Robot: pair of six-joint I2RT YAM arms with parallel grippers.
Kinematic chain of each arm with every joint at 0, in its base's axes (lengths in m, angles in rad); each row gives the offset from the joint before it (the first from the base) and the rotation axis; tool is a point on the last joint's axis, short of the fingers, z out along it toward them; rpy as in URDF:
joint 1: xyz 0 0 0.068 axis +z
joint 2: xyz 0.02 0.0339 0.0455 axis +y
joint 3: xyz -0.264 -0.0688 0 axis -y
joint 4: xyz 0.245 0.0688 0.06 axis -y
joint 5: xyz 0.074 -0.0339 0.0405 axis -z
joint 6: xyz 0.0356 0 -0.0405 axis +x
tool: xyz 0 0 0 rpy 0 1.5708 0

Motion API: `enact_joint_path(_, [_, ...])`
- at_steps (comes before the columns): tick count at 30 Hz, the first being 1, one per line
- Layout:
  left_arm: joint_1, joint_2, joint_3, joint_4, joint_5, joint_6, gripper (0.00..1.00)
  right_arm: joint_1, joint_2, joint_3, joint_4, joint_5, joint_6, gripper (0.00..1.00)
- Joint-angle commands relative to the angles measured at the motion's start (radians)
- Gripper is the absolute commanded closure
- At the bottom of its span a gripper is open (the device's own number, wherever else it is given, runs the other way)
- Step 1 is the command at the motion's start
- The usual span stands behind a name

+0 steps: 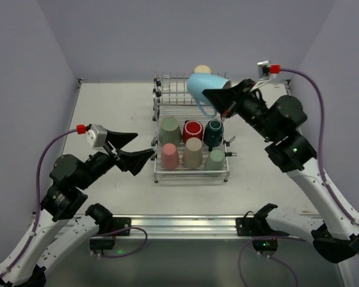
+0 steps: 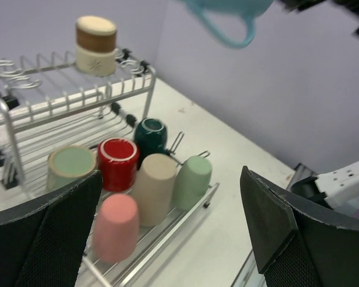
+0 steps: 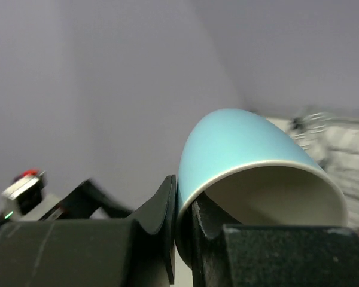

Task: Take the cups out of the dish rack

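The dish rack (image 1: 191, 174) stands mid-table. Its lower tray holds several upside-down cups: sage green (image 1: 169, 130), red (image 1: 192, 129), dark teal (image 1: 213, 132), pink (image 1: 169, 156), beige (image 1: 193, 153) and mint green (image 1: 215, 159). A tan-brown cup (image 2: 96, 45) sits on the upper shelf (image 2: 48, 107). My right gripper (image 1: 218, 95) is shut on the rim of the light blue mug (image 3: 245, 143), one finger inside and one outside, and holds it tilted in the air above the upper shelf. My left gripper (image 1: 143, 144) is open and empty, just left of the lower tray near the pink cup (image 2: 115, 226).
The white table (image 1: 107, 107) is enclosed by pale purple walls on three sides. Bare tabletop lies to the left and right of the rack. The right arm's base (image 2: 341, 179) shows at the edge of the left wrist view.
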State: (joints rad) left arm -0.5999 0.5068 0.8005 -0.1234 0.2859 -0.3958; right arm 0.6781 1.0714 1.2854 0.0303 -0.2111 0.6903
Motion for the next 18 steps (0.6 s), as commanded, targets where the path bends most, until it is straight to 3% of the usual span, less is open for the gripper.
enact_joint_path(1, [0.0,-0.051,-0.024,-0.208,-0.122,0.097,0.0,-0.174,-0.082,0.175,-0.416,0.306,-0.265,1.0])
enact_joint_path(4, [0.002,-0.108,-0.078,-0.232,-0.163,0.115,0.0,-0.361,-0.062,0.242,-0.582,0.403,-0.353,1.0])
enact_joint_path(7, [0.0,-0.14,-0.129,-0.228,-0.191,0.123,0.0,-0.47,0.028,0.287,-0.653,0.475,-0.431,1.0])
enact_joint_path(13, [0.0,-0.136,-0.165,-0.214,-0.128,0.135,0.0,-0.607,0.31,0.396,-0.736,0.411,-0.479,1.0])
enact_joint_path(18, [0.002,-0.145,-0.173,-0.206,-0.106,0.137,0.0,-0.652,0.545,0.479,-0.779,0.322,-0.485,1.0])
